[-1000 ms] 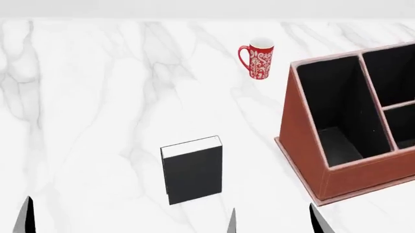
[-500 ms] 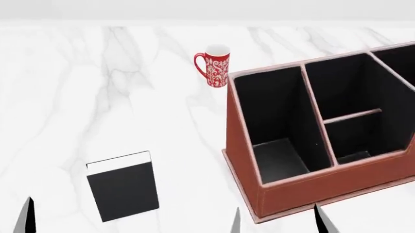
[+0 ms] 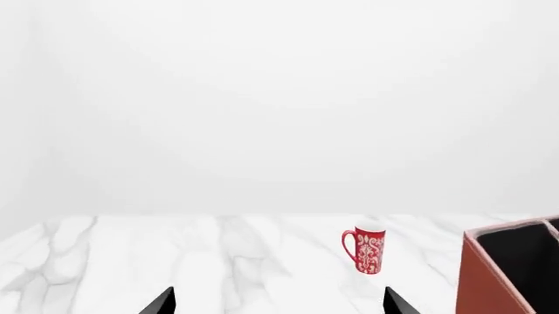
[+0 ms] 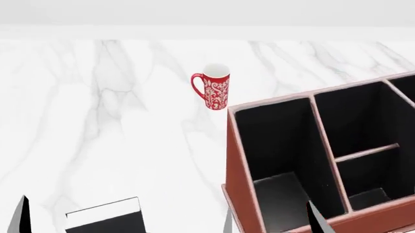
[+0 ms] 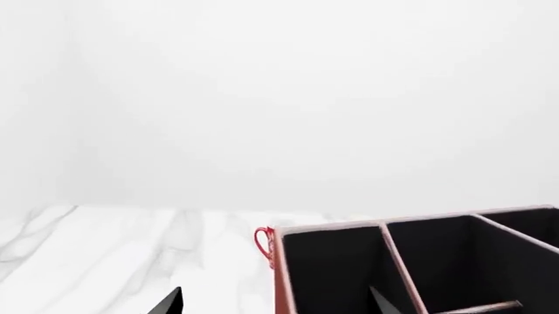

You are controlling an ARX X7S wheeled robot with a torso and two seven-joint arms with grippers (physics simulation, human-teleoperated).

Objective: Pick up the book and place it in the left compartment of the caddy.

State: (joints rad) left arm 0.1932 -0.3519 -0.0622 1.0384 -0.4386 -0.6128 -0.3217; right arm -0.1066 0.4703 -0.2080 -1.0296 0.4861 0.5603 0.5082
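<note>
The black book [image 4: 104, 217] with its white page edge stands upright on the marble table [image 4: 97, 121], cut off by the near edge of the head view. The reddish-brown caddy [image 4: 324, 160] stands to its right, and its long left compartment [image 4: 275, 150] is empty. The caddy also shows in the left wrist view [image 3: 506, 275] and the right wrist view [image 5: 419, 261]. My left gripper [image 3: 275, 304] is open and empty; one fingertip shows left of the book in the head view. My right gripper [image 5: 275, 302] is open and empty in front of the caddy's left wall.
A red patterned mug [image 4: 213, 91] stands upright on the table behind the caddy's left corner, apart from it. It also shows in the left wrist view [image 3: 368, 250] and partly behind the caddy in the right wrist view [image 5: 264, 243]. A plain white wall lies beyond the table.
The head view has shifted. The book has slid down and left toward the frame's bottom edge, and the caddy has come toward the centre and looks larger. Both grippers stay open.
</note>
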